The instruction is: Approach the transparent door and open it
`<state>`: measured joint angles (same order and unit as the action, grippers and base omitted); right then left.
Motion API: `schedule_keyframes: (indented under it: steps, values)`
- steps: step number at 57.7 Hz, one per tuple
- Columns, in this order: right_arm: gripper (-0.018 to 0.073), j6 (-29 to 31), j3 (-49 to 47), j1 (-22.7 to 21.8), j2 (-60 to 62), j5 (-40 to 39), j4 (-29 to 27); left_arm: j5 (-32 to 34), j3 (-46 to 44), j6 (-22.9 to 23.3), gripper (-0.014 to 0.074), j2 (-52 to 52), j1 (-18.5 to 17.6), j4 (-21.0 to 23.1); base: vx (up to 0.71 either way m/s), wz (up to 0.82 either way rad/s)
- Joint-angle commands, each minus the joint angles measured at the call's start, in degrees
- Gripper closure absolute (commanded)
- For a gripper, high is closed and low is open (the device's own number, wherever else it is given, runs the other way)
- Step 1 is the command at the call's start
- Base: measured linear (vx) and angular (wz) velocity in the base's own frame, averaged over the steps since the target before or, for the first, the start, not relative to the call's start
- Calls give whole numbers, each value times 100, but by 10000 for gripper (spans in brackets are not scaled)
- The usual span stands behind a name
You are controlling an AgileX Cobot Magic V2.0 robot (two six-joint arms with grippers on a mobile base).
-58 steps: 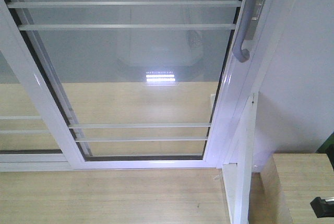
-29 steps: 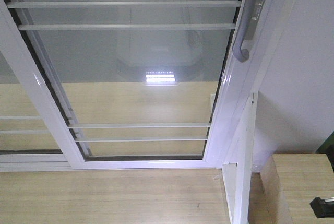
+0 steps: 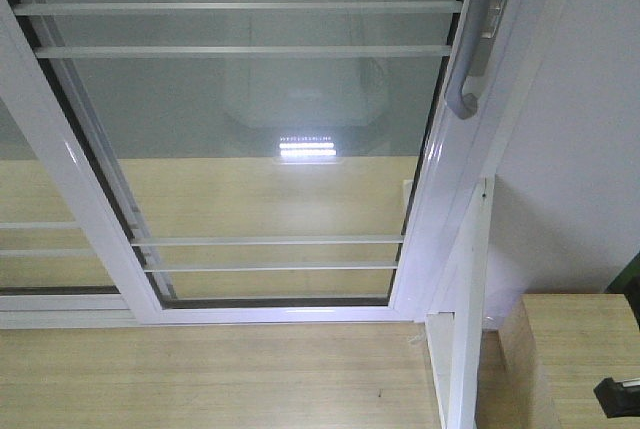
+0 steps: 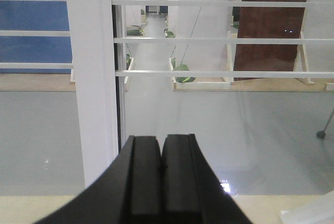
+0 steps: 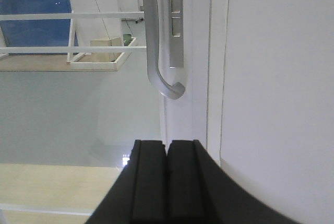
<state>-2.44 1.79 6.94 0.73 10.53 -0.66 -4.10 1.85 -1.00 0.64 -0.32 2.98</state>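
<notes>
The transparent door (image 3: pixel 270 149) fills the front view: a glass panel in a white frame with thin white bars. Its curved silver-grey handle (image 3: pixel 468 59) is on the right stile, at top right. The handle also shows in the right wrist view (image 5: pixel 154 41), above and slightly left of my right gripper (image 5: pixel 167 145), which is shut and empty, apart from it. My left gripper (image 4: pixel 159 140) is shut and empty, facing the glass (image 4: pixel 219 109) just right of a white stile (image 4: pixel 94 78). Neither gripper shows in the front view.
A neighbouring white-framed glass panel (image 3: pixel 40 189) overlaps at the left. A white wall (image 3: pixel 580 149) stands right of the door. A light wooden box or cabinet (image 3: pixel 575 359) sits at lower right with a black part (image 3: pixel 620 394) by it. Wood floor (image 3: pixel 200 379) lies before the door track.
The view is almost still; only the reflection in the glass shifts slightly. The door has not moved.
</notes>
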Motion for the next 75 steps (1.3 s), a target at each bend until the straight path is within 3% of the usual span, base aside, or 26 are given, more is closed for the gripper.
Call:
schedule_keyframes:
  steps: [1,17,37,61,75]
  values:
    - [561,27,9,-24,-102,-473,24,468,77,-3,602,26,-31,35,0,0]
    - [561,21,9,-24,-102,-620,25,607,77,-3,602,26,-31,35,0,0]
    - [561,27,9,-24,-102,-1404,31,744,71,42,602,26,-31,37,0,0]
    - [561,27,-47,-24,-102,-1377,258,716,-380,33,602,-58,-31,37,0,0]
    - [561,27,-862,-24,-590,-741,348,590,-1241,-1,602,-1161,-31,13,0,0]
